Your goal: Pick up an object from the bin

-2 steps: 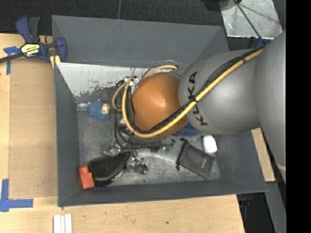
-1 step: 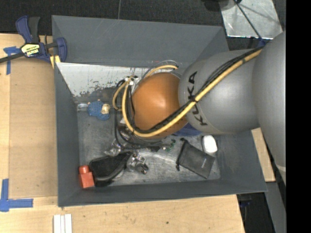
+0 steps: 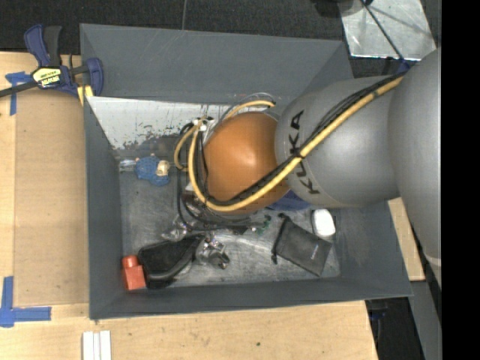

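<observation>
My gripper point(image 3: 189, 214) is low in the middle of the bin, mostly hidden under the arm's orange cover. Just below it lies a small shiny metal piece point(image 3: 214, 253). Beside that piece, towards the front left, is a black curved object point(image 3: 163, 260) with an orange-red block point(image 3: 133, 272) at its left end. A blue and cream object point(image 3: 154, 169) rests on the floor to the gripper's upper left.
A flat black rectangular pouch point(image 3: 301, 247) lies at the front right, with a small white object point(image 3: 323, 222) just above it. The big grey arm covers the bin's right and back parts. Bin walls rise steeply all round.
</observation>
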`<state>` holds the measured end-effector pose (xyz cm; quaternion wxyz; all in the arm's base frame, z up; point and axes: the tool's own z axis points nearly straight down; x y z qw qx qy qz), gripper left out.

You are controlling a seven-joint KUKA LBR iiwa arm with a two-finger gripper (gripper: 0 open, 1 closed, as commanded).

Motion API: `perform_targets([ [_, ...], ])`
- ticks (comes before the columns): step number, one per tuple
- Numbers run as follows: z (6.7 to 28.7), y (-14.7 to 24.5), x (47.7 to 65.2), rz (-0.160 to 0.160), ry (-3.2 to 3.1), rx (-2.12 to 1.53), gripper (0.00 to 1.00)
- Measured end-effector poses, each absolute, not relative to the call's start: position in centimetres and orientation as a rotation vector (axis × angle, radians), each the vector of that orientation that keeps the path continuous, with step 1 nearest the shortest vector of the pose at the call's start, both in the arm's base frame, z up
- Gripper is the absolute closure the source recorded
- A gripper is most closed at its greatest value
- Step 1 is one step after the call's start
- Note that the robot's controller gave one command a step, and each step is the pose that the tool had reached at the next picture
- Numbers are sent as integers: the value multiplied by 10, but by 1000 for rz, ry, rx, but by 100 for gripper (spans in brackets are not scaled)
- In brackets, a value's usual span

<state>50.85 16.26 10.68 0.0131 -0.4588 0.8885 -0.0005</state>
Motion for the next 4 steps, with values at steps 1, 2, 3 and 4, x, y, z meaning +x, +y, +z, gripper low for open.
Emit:
perform_targets([
  [1, 107, 162, 509, -2, 2769, -1429, 100],
  [2, 107, 162, 509, -2, 2769, -1429, 100],
  [3, 135, 171, 523, 0, 2807, -1405, 100],
  [4, 272, 164, 523, -2, 2815, -1381, 100],
])
